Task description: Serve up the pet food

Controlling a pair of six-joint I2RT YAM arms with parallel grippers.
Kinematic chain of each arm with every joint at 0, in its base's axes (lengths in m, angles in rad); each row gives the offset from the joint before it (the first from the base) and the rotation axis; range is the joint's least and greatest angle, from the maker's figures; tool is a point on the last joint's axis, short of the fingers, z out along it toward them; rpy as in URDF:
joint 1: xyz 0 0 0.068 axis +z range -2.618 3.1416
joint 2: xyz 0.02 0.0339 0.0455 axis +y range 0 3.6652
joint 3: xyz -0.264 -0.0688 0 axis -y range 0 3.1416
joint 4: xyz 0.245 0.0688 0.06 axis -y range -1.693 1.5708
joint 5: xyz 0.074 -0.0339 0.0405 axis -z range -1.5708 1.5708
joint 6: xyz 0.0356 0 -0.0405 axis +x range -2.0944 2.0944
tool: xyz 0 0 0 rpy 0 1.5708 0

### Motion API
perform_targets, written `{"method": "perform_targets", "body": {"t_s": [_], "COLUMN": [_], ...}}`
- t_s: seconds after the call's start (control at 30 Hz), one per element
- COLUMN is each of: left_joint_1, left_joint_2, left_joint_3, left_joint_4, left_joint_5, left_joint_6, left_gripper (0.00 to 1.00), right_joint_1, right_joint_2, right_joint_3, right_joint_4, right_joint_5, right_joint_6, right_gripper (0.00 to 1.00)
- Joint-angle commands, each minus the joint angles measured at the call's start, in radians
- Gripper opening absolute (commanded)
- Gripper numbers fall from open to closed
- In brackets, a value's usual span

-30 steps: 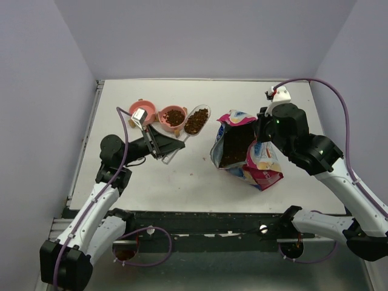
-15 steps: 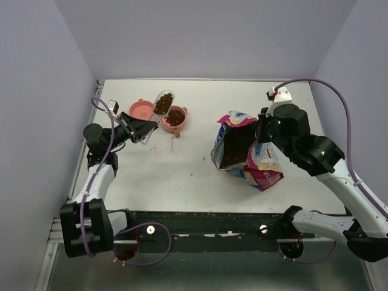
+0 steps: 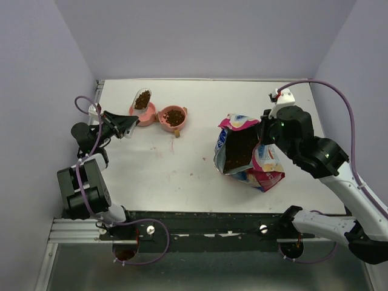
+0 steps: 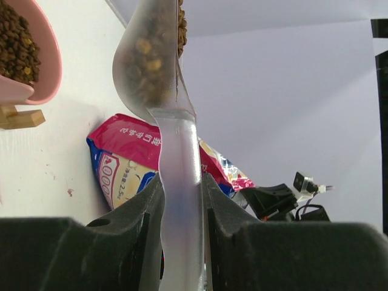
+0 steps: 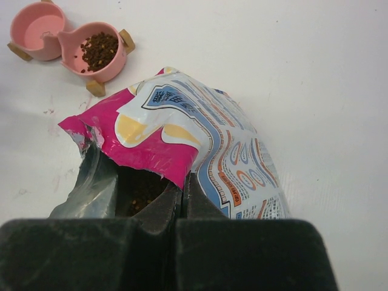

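Two joined pink bowls, one clear scoop, one pink bag

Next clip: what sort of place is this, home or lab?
Probably a lab test cell: bare lavender walls box in a white table, a left arm and right arm are mounted at its near edge, and a pet-food bag and pink bowls serve as props.

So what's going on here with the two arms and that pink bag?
The left gripper holds a clear scoop loaded with pet food, raised near the empty pink bowl. The joined bowl beside it already has some in it. The right gripper pinches the torn rim of the pink bag, which stands open on the table.
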Motion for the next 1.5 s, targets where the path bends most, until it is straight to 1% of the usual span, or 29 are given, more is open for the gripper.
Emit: {"method": "perform_targets", "body": {"t_s": [0.0,0.13,0.23,0.4,0.47,0.57,0.6,0.77,1.03,1.27,1.4,1.47], "left_joint_1": [0.034,0.037,0.037,0.036,0.036,0.037,0.036,0.033,0.01,-0.009,-0.019,-0.027], "left_joint_2": [0.083,0.144,0.163,0.141,0.123,0.086,0.077,0.065,0.098,0.111,0.114,0.114], "left_joint_3": [0.038,0.044,0.044,0.03,0.035,0.058,0.061,0.092,0.161,0.254,0.299,0.325], "left_joint_4": [0.157,0.164,0.101,-0.069,-0.161,-0.35,-0.373,-0.494,-0.649,-0.908,-0.993,-1.068], "left_joint_5": [0.017,0.009,-0.011,-0.063,-0.09,-0.146,-0.164,-0.216,-0.227,-0.271,-0.294,-0.311], "left_joint_6": [-0.027,-0.007,0.051,0.163,0.213,0.304,0.319,0.341,0.375,0.448,0.464,0.474], "left_gripper": [0.0,0.0,0.0,0.0,0.0,0.0,0.0,0.0,0.0,0.0,0.0,0.0], "right_joint_1": [0.005,0.005,0.005,0.005,0.005,0.005,0.005,0.005,0.005,0.005,0.005,0.005], "right_joint_2": [-0.065,-0.066,-0.066,-0.066,-0.063,-0.06,-0.059,-0.057,-0.057,-0.068,-0.066,-0.066], "right_joint_3": [0.046,0.048,0.048,0.049,0.049,0.049,0.048,0.042,0.04,0.034,0.033,0.036], "right_joint_4": [0.12,0.117,0.116,0.116,0.116,0.116,0.119,0.125,0.131,0.129,0.129,0.129], "right_joint_5": [0.019,0.025,0.028,0.034,0.036,0.036,0.034,0.03,0.031,0.034,0.031,0.031], "right_joint_6": [-0.009,-0.008,-0.001,-0.001,0.0,0.0,-0.001,0.0,-0.003,-0.004,-0.001,-0.001], "right_gripper": [0.0,0.01,0.01,0.0,0.0,0.0,0.01,0.01,0.01,0.01,0.0,0.0]}}
